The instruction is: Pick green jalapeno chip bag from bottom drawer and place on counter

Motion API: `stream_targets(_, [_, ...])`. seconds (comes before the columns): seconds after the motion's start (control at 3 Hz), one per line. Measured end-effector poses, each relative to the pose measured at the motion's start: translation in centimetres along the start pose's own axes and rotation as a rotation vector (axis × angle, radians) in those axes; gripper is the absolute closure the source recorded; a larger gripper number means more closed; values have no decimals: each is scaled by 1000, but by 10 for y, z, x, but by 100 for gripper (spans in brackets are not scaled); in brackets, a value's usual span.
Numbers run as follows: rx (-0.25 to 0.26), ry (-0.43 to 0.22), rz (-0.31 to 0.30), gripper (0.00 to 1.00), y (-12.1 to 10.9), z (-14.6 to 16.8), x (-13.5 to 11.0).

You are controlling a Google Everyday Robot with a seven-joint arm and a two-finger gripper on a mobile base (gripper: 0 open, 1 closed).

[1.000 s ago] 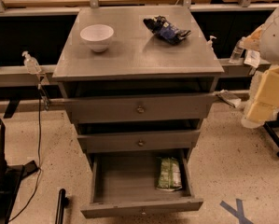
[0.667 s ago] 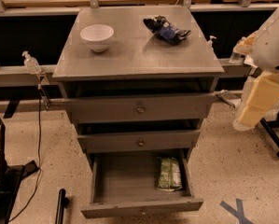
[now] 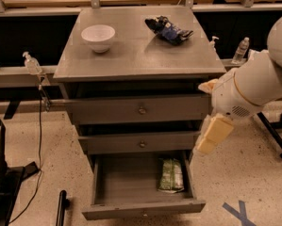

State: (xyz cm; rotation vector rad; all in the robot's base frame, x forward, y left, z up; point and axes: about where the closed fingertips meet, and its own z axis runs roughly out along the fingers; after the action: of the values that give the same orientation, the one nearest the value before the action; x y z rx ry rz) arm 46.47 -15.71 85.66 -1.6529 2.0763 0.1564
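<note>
The green jalapeno chip bag (image 3: 171, 174) lies flat at the right side of the open bottom drawer (image 3: 140, 206), which is pulled out toward me. The grey counter (image 3: 136, 55) tops the cabinet. My white arm reaches in from the right. The gripper (image 3: 210, 136) hangs beside the cabinet's right edge at the height of the middle drawer, above and to the right of the bag, apart from it. It holds nothing that I can see.
A white bowl (image 3: 98, 36) and a dark blue and black snack bag (image 3: 169, 29) sit on the counter. The two upper drawers (image 3: 141, 110) are slightly open. Bottles (image 3: 31, 62) stand on the rail to the left and right. A black stand (image 3: 1, 173) is on the floor at left.
My arm has swung left and down from the far right edge, bringing the gripper close to the cabinet's right side. The bag and drawers have not moved.
</note>
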Motion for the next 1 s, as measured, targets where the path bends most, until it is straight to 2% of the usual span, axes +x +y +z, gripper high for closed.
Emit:
stream_targets(0.33, [17, -4, -1, 0, -4, -1, -2])
stream_targets(0.67, [-3, 46, 10, 0, -7, 15, 5])
stream_targets(1.0, [-45, 64, 102, 0, -15, 73, 54])
